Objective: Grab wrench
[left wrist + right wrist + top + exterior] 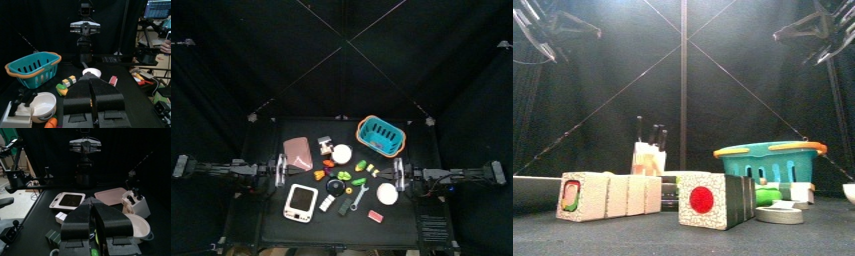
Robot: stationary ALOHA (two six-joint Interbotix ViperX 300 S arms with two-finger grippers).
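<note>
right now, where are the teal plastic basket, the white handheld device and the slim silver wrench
teal plastic basket [393, 124]: top view, on its orange-trimmed rim
white handheld device [301, 202]: top view, on the middle of its screen face
slim silver wrench [357, 198]: top view, on the middle of the thin bar

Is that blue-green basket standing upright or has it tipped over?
Upright: the basket shows its open mouth from above, and the front view shows its rim on top.
</note>
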